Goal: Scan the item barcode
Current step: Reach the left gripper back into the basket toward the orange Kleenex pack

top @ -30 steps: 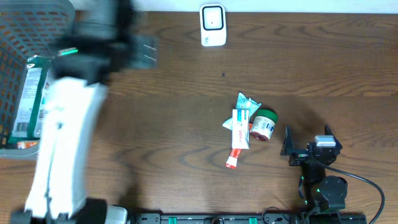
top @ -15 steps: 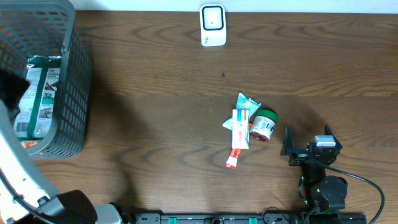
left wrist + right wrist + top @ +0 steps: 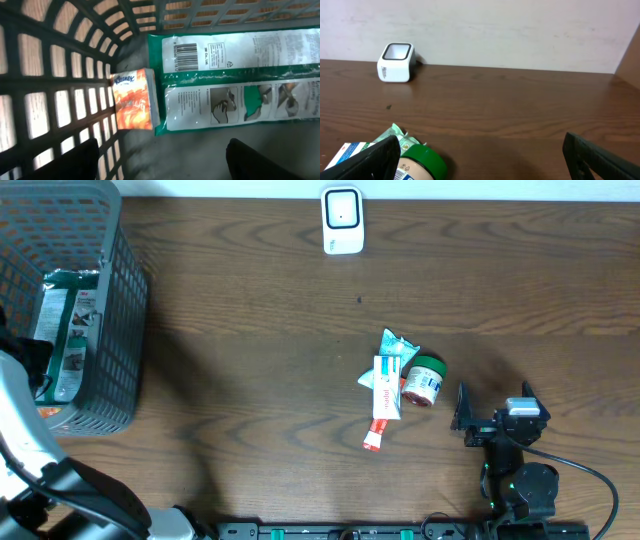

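Right, over to the left side: the left gripper point(image 3: 167, 161) hangs inside the grey basket point(image 3: 118, 330) at the table's far left corner, its jaws spread wide and nothing between them. Below it, on the basket floor, lies a green-and-white packet point(image 3: 240, 80), flat, its printed barcode facing up at the end nearest an orange tissue pack point(image 3: 134, 99). That tissue pack sits just beside the packet's end, pressed close to the basket's lattice wall. Neither one touches the dark fingers point(image 3: 65, 161) at the bottom of the left wrist view.

Now the middle of the wooden table point(image 3: 250, 350): four items sit in a tight cluster. A toothpaste box point(image 3: 385, 390) lies lengthwise over a red tube, a crumpled green foil pouch point(image 3: 397, 344) touches its far end, and a small jar with a green lid point(image 3: 424, 381) lies on its side just beside the box. The white scanner point(image 3: 341, 220) stands at the far edge, well apart from them.

And the right gripper point(image 3: 490, 418) is held well above the table near the jar, jaws fully parted, holding nothing, with the jar's green lid showing at the lower left of its wrist view.
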Tool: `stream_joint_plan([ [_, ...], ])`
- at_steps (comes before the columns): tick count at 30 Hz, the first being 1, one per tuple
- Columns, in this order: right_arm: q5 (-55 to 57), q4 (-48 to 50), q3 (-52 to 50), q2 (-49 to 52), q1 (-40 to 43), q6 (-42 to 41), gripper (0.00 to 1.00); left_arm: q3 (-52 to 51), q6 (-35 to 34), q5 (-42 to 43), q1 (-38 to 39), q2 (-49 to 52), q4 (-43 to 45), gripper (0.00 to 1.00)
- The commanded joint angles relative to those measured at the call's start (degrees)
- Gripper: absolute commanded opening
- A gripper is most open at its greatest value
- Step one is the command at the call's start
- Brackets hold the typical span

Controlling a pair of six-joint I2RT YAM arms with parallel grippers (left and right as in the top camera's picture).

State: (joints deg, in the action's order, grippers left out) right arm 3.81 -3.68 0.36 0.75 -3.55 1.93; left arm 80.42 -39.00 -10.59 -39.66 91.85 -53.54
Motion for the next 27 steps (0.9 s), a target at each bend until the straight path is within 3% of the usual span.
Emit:
stream_joint_plan([
  [1, 0.0, -0.2, -0.1, 0.0, -0.1, 0.3, 0.99, -0.7, -0.7, -1.1, -0.1, 3.5, 0.1, 0.81],
  [11, 0.0, -0.2, -0.1, 0.0, -0.1, 0.3, 0.99, -0.7, 1.2, -1.6, -0.2, 15.0, -0.1, 0.81],
  [14, 0.0, -0.2, -0.1, 0.0, -0.1, 0.3, 0.99, -0.7, 1.2, -3.5, -0.2, 17.2, -0.1, 0.77],
  [21, 0.0, -0.2, -0.1, 0.0, -0.1, 0.3, 0.99, -0.7, 1.2, -4.1, -0.2, 19.1, 0.2, 0.41],
  [24, 0.0, -0.2, -0.1, 0.0, -0.1, 0.3, 0.99, -0.6, 1.2, -4.0, -0.2, 18.9, 0.0, 0.14],
  [27, 0.0, -0.2, -0.1, 0.0, -0.1, 0.3, 0.99, -0.6, 1.2, -4.0, -0.2, 18.3, -0.7, 0.09],
])
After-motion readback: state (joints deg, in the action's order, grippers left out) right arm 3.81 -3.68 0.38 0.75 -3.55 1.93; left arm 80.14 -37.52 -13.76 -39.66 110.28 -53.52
